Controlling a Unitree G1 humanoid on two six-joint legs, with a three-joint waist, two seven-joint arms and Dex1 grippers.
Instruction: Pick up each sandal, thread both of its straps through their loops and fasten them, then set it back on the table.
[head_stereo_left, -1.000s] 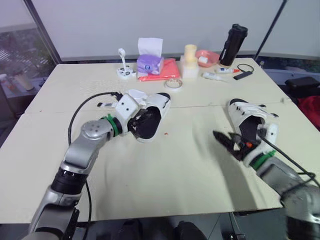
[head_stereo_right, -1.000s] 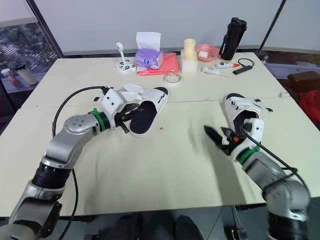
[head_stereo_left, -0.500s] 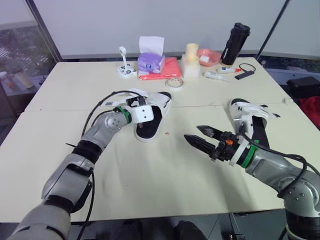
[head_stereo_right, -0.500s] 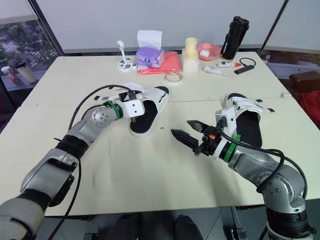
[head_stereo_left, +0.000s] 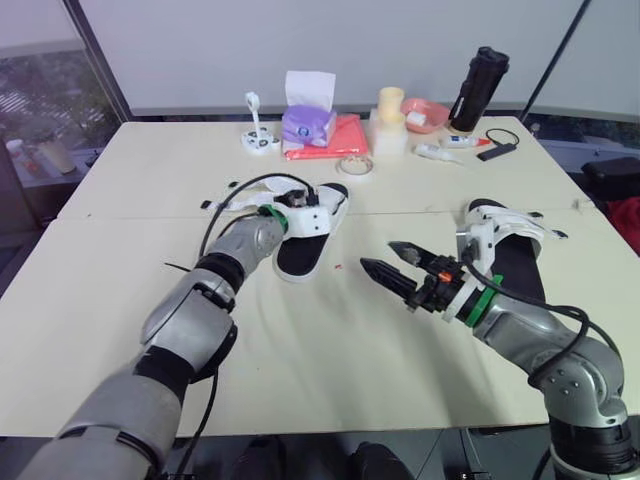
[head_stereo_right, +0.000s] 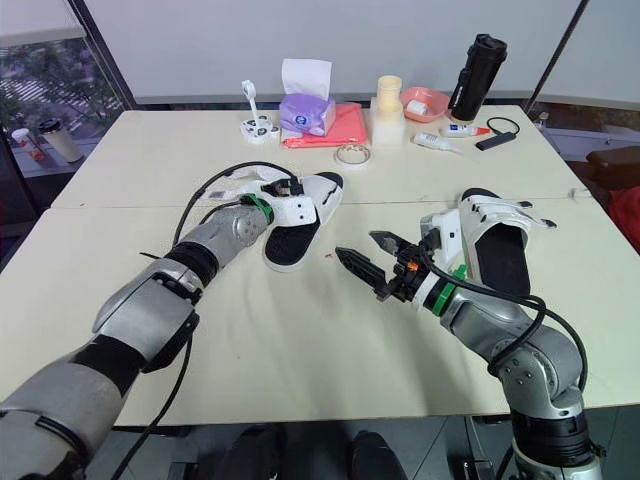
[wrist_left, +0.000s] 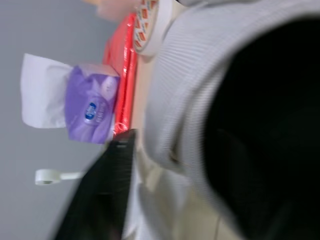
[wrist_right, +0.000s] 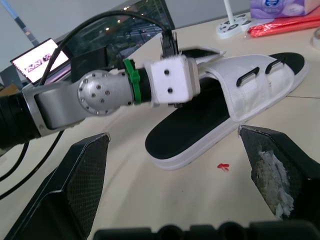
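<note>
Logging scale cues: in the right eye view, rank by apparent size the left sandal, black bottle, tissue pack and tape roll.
1. left sandal, though it lies nearest the camera.
2. black bottle and tissue pack: look about alike, not ranked.
3. tape roll, clearly smallest.

Two sandals (head_stereo_right: 287, 245) (head_stereo_right: 497, 262) on the desk (head_stereo_right: 300, 340); one purple tissue box (head_stereo_right: 305, 112); one black bottle (head_stereo_right: 476, 75); one tape roll (head_stereo_right: 351, 154); one pink bowl (head_stereo_right: 422, 101).
</note>
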